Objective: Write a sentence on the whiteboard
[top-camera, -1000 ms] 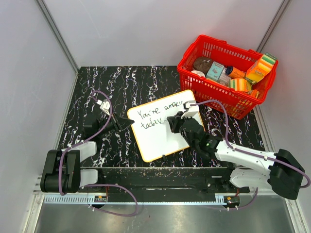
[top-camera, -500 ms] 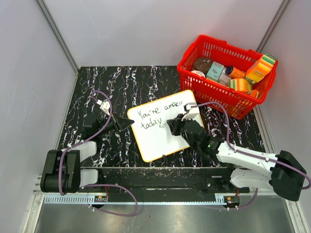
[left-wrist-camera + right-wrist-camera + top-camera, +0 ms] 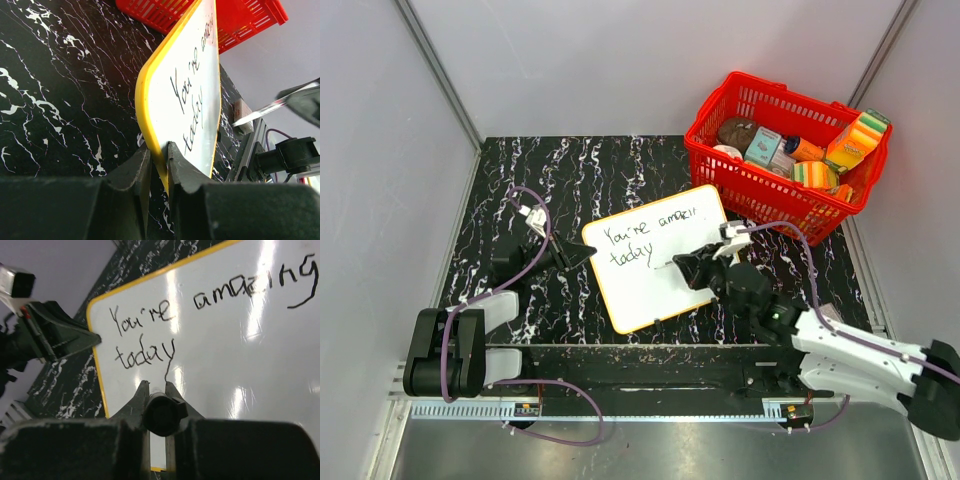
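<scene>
Whiteboard [image 3: 655,265] mid-table, near-left of red basket [image 3: 785,165]. Left gripper [image 3: 159,151] jaws pinched on its left rim; right gripper [image 3: 156,388] clamped round marker [image 3: 161,416]. Risk: low tip drags stray line; rim slips, board skews.

The whiteboard [image 3: 200,100], pinched between matt black fingers [image 3: 131,172], is smooth glossy white with a plastic-looking yellow rim. Beneath the fingers the table [image 3: 60,100] shows a black, white-veined marble finish. The basket [image 3: 770,195] is red plastic.
</scene>
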